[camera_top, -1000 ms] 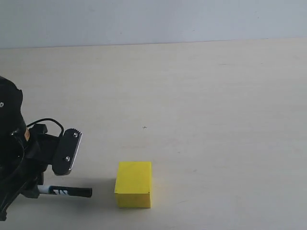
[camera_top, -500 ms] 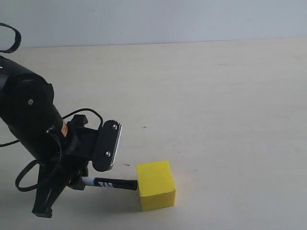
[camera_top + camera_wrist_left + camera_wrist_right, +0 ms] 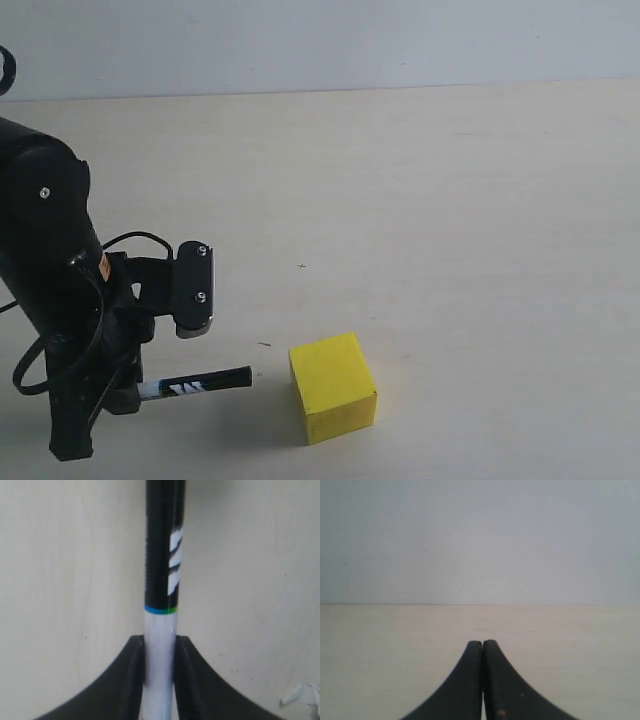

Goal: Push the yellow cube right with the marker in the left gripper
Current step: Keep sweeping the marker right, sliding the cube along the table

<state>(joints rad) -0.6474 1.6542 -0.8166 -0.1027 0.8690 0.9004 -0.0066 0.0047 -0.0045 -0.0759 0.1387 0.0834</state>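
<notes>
The yellow cube (image 3: 333, 388) sits on the pale table near the front edge, turned slightly askew. My left gripper (image 3: 160, 647) is shut on the marker's (image 3: 161, 630) white lower barrel, and the black half with the white logo points out ahead. In the exterior view the marker (image 3: 195, 384) lies nearly level just above the table. Its black tip points right at the cube, with a small gap between them. The black left arm and its screwed finger plate (image 3: 193, 290) stand left of the cube. My right gripper (image 3: 482, 643) is shut on nothing and does not show in the exterior view.
The light wooden table (image 3: 450, 220) stretches right and back to a pale wall (image 3: 320, 40). A small white scrap (image 3: 301, 695) lies on the table near the left gripper. A tiny dark mark (image 3: 302, 266) sits behind the cube.
The marker pushed the cube to the right and turned it a little. The left arm has since drawn back left, so the marker tip no longer touches the cube.
</notes>
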